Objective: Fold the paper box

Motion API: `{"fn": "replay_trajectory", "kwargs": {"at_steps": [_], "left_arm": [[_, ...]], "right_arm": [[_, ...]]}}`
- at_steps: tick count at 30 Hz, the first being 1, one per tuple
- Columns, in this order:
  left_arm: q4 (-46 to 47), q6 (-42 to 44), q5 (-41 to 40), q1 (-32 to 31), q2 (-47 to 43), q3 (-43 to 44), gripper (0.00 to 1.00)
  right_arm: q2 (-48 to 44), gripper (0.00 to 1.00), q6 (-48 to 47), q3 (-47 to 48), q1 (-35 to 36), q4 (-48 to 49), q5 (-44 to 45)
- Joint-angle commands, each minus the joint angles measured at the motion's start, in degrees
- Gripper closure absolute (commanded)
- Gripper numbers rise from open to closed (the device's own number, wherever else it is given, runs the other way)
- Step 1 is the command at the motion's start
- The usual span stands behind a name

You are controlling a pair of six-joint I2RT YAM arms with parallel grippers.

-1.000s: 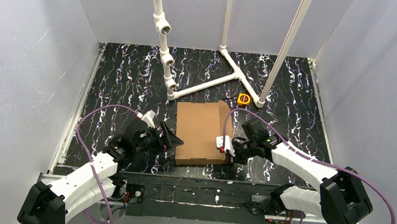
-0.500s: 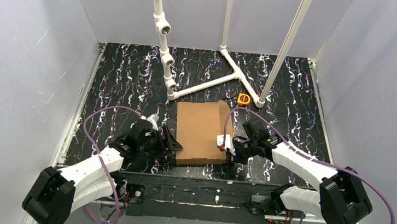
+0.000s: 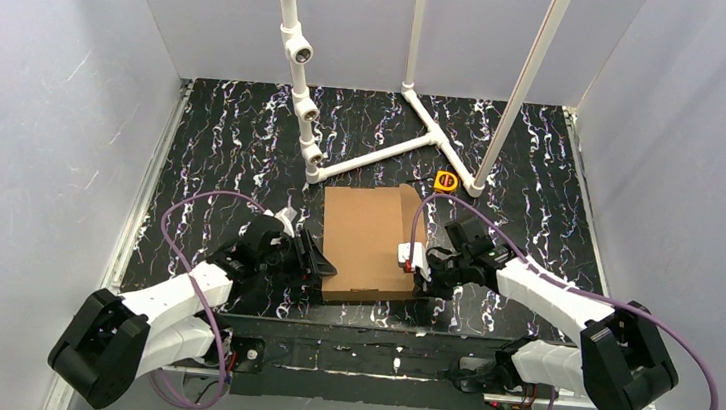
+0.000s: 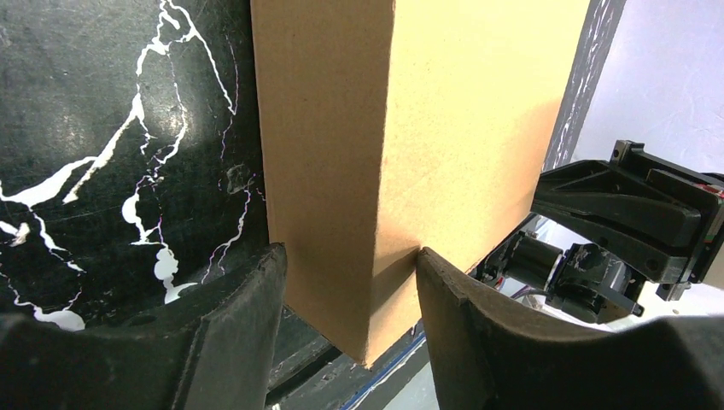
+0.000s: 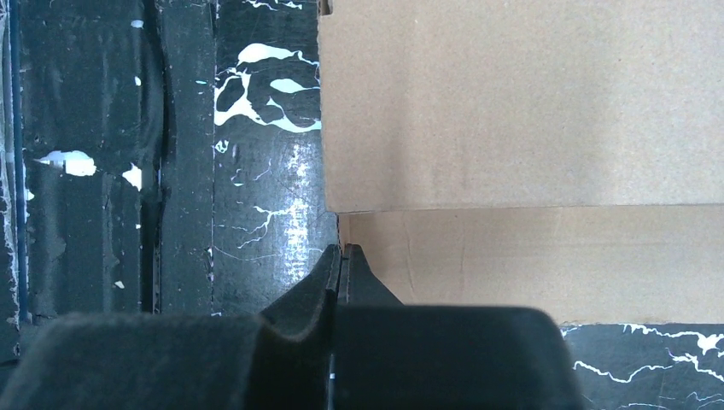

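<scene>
top: found paper box [image 3: 368, 241] on desk [image 3: 223, 151], left fingers [image 3: 312, 255] nearer its near-left corner than before | left wrist: saw them straddling that corner; could not tell if clamped; judged bracing begun | right wrist: saw right fingers [image 5: 359, 282] shut, empty, touching box side

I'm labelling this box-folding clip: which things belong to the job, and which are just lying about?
Job: paper box; left pincer; right pincer.
Lying about: white pipe frame; yellow tape measure.
</scene>
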Motion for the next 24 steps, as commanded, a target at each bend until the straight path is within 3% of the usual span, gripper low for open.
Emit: {"fn": "replay_trajectory", "kwargs": {"at_steps": [1,20,24], "left_arm": [[-2.2,2.0,-1.4,-0.3,1.1,0.6,0.46],[-2.2,3.0,1.1,-0.4,4.0,4.0,0.48],[-2.2,3.1,1.2,-0.8,4.3,4.4,0.48]], "right_arm": [[1.4,0.99,1.9,0.7,-0.4,0.3,1.1],[-2.1,0.99,-5.5,3.8,2.6,-4.8,-2.5],[-1.3,0.99,-3.4,4.9,3.9,-3.9,-1.4]]}}
